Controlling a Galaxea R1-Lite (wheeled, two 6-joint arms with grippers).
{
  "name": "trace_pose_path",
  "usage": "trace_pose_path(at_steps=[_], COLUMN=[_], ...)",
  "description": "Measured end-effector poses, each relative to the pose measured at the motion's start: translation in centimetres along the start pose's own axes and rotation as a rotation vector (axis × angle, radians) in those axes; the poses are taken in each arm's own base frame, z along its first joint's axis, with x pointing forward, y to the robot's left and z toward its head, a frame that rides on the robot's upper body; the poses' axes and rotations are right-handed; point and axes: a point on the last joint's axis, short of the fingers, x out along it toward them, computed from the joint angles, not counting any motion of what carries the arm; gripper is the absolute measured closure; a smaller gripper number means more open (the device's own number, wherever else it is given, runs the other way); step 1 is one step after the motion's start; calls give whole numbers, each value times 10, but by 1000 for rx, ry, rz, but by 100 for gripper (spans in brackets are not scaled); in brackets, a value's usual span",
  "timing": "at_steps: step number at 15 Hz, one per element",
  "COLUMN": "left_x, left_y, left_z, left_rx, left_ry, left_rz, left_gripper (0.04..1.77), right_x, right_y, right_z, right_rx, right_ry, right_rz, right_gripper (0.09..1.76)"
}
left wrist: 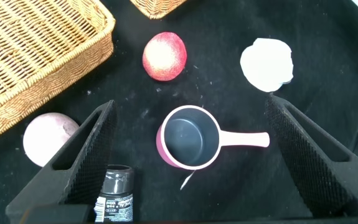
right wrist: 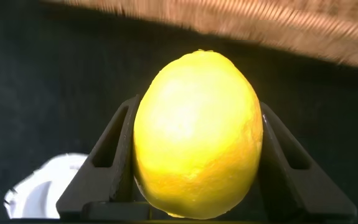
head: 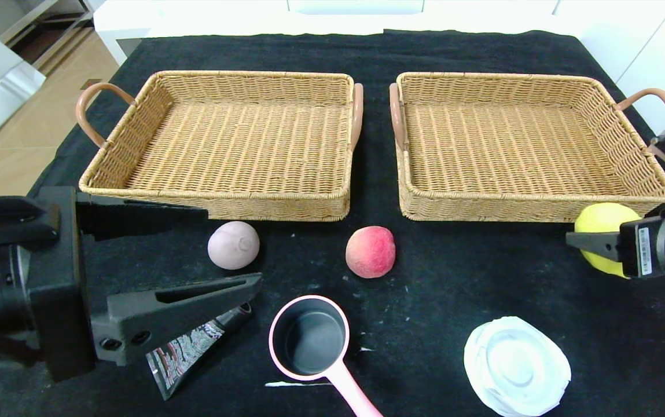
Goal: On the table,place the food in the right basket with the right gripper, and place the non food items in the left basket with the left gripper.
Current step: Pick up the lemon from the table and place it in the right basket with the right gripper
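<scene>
While the yellow, egg-shaped lemon [right wrist: 196, 134] is clasped between the two black fingers of the right tool [head: 604, 246], it is held just in front of the near wall of the right woven wicker basket [head: 532, 205], at that basket's outer corner. The lemon is judged firm and light, with a smooth rind that could slip; it is gripped across its middle, which looks the sound place to take it.

The left tool [head: 193, 255] is spread wide with nothing in it, and it hangs above the black squeeze tube with a grey cap [left wrist: 115, 193]. That tube is judged soft and flattish, best pinched across its body near the cap.

On the black-draped bench [head: 482, 301] the red-pink peach [head: 370, 251] and the pale mauve-grey ball [head: 233, 245] lie just before the left woven wicker basket [head: 222, 202] and the gap between the baskets. The small pink long-handled pan [head: 309, 339] is probably best taken by its stiff handle. The round white lid-like dish [head: 516, 366] looks thin and low, and is probably hard to pinch except at its rim. Both baskets are seen without contents.
</scene>
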Motion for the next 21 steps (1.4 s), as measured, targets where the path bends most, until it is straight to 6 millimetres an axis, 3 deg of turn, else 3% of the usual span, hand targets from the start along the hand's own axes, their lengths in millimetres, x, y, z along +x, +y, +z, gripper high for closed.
trace_pose_path(at_steps=[5,9,21], left_x=[0,-1,-4], left_y=[0,0,-1], left_z=[0,0,1], left_rx=[0,1,1], left_ry=[-1,-3,-12], left_rz=[-1,0,2], left_gripper=[9,9,9], right_x=[-12,-10,41], right_y=[-5,-10,-26], right_z=[35,62,114], right_rx=[21,36,61], right_ry=[-91,-160,-240], right_rz=[-18,-38,-100], right_gripper=[71,71,71])
